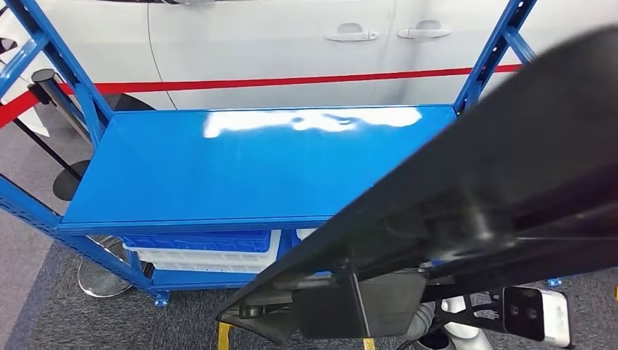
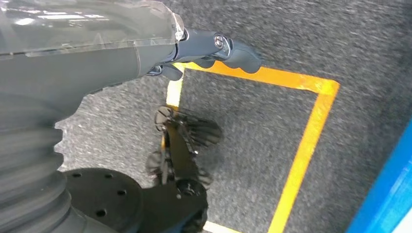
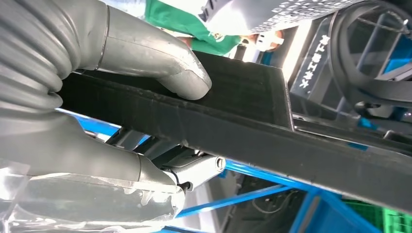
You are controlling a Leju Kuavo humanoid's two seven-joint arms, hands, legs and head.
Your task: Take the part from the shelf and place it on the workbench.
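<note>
Part (image 3: 233,116), a long flat black panel, sits clamped in my right robot hand (image 3: 111,97): the thick grey thumb (image 3: 160,63) presses on its upper face and the darker fingers bear on the underside, near one end. In the head view it runs as a broad dark band (image 1: 510,168) from low centre to the upper right, hanging in front of the blue worktop (image 1: 248,168) and not yet resting on it. I judge it stiff and fairly light for its length, though a grip so near the end leaves a long lever that may sag or twist; the matte edge looks grippy rather than slick. My left robot hand (image 2: 214,51) hangs over grey carpet (image 2: 350,43) marked with yellow tape (image 2: 301,145), fingers open with nothing held. The worktop's glossy surface is bare, with blue and white bins (image 1: 204,248) below it. Behind it stand a white car (image 1: 291,51) and a red barrier belt (image 1: 291,80).
</note>
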